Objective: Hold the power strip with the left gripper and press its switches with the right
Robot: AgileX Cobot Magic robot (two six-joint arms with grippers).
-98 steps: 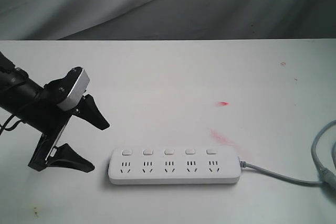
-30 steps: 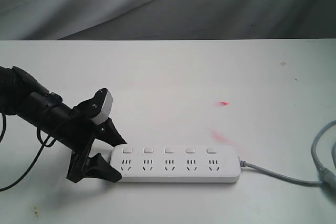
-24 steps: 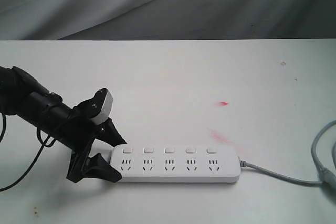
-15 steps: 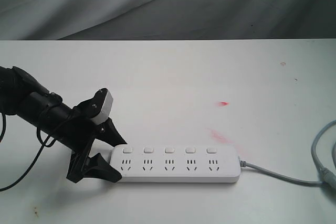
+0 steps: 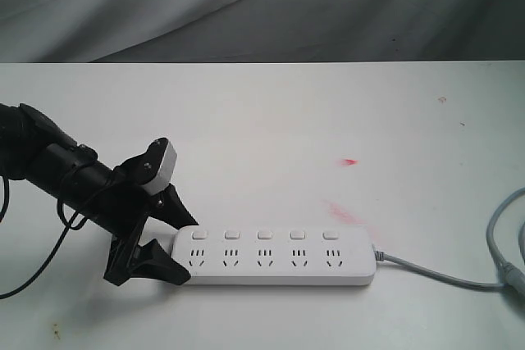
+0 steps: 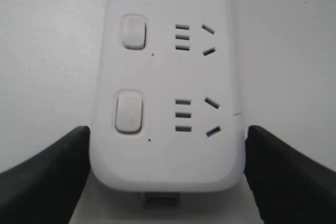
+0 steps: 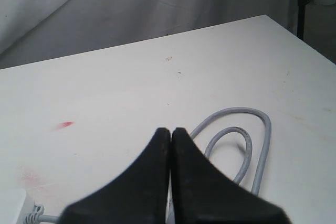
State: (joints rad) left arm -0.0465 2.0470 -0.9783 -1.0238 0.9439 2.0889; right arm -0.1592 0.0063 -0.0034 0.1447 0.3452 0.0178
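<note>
The white power strip (image 5: 275, 258) lies flat on the table near the front, its grey cord (image 5: 443, 276) leading off to the right. Five small white switches (image 5: 264, 236) run along its far edge. My left gripper (image 5: 187, 250) straddles the strip's left end, one black finger against each long side. In the left wrist view the fingers (image 6: 47, 166) press both sides of the strip (image 6: 168, 77), and the end switch (image 6: 129, 111) lies just ahead. My right gripper (image 7: 171, 129) is shut with nothing in it, above the looped cord (image 7: 252, 145); the exterior view does not show it.
The white table (image 5: 271, 120) bears a small red mark (image 5: 349, 161) and a faint pink smear (image 5: 349, 215) behind the strip. The cord loops at the right edge (image 5: 504, 235). A grey cloth backdrop (image 5: 246, 6) hangs behind the table.
Since 3.3 s ago my left gripper came down and right, from left of the strip onto its left end. Over the last second nothing has moved.
</note>
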